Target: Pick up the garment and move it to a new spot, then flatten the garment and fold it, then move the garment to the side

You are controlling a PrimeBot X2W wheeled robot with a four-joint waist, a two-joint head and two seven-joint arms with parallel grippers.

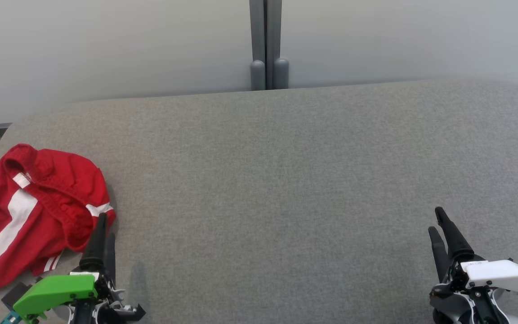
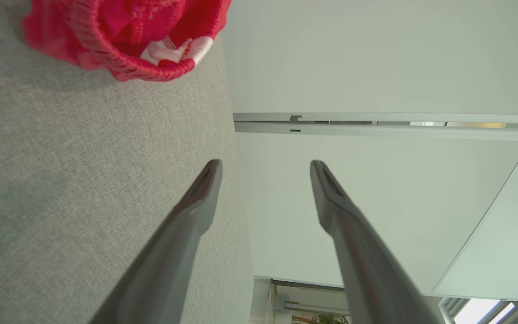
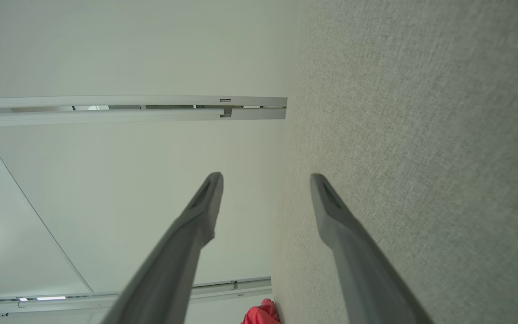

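Garment [image 1: 47,198], red with white stripes, lies crumpled at the left edge of the largest item, a grey fabric-covered table [image 1: 286,180]; its ribbed waistband faces the centre. The left gripper [image 1: 106,227], under a green housing, sits just beside the garment's near right hem, jaws apart with nothing between them. The right gripper [image 1: 435,220], under a white housing, hangs over bare table at the near right, well apart from the garment, jaws likewise apart and empty.
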